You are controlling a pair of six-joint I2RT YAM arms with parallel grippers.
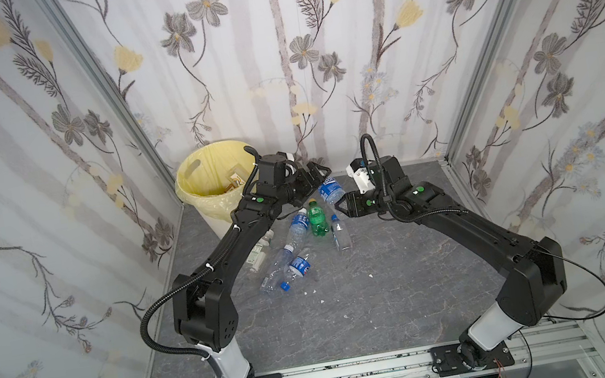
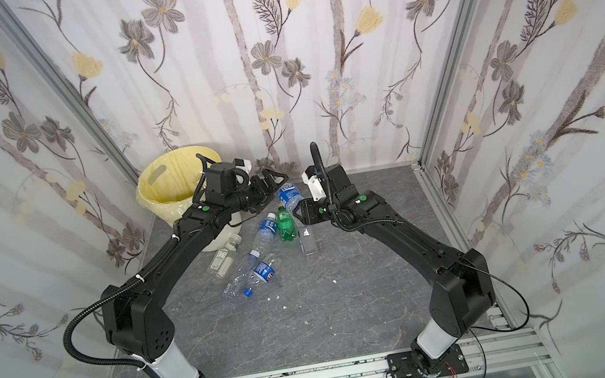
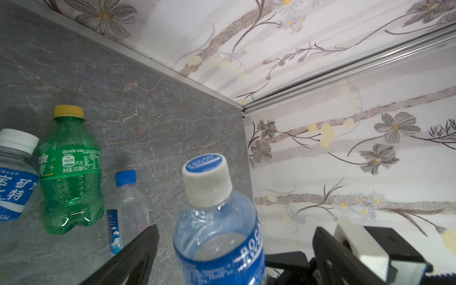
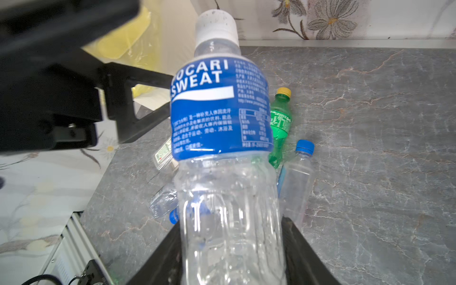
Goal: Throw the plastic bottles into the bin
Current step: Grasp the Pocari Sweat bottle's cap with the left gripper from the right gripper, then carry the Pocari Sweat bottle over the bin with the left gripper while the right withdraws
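- The right gripper (image 4: 233, 224) is clenched on the clear lower body of the Pocari Sweat bottle (image 4: 222, 118), held above the table with its cap toward the left gripper (image 3: 234, 235).
- The left gripper gapes wide, its jaws flanking the label.
- The bin (image 1: 188, 177) stands nearer the left arm.

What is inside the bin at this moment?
In a top view the bin shows its pale yellow bag and a few small pieces low inside, too small to identify. The left arm covers the right side of the opening, so anything there is hidden.
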